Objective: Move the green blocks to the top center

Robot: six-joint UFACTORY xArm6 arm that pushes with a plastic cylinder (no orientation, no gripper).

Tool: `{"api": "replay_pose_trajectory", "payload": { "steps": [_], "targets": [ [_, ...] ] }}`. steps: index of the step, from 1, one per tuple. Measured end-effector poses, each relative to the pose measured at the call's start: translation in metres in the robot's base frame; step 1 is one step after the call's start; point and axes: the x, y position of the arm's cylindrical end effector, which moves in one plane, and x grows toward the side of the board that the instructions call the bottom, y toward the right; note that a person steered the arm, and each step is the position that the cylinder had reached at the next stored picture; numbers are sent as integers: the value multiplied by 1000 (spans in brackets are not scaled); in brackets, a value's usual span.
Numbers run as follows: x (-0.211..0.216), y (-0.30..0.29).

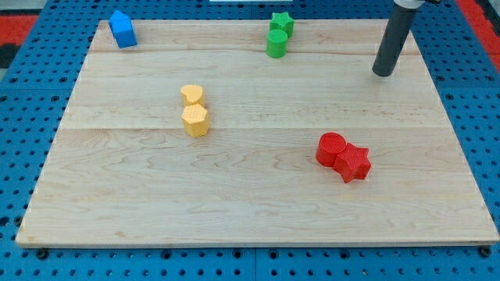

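A green star block (281, 23) sits near the board's top edge, a little right of centre. A green cylinder (276, 44) stands just below it, touching or nearly touching. My tip (383, 73) rests on the board at the upper right, well to the right of both green blocks and slightly lower than the cylinder.
A blue triangle and a blue cube are at the top left. A yellow heart-like block (192, 95) and a yellow hexagon (195, 121) sit left of centre. A red cylinder (331, 148) and red star (354, 163) lie at lower right. The wooden board (250, 195) lies on a blue pegboard.
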Motion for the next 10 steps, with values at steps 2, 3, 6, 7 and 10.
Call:
{"api": "replay_pose_trajectory", "payload": {
  "steps": [2, 3, 6, 7, 10],
  "targets": [
    [0, 5],
    [-3, 5],
    [-4, 0],
    [-3, -14],
    [43, -55]
  ]
}}
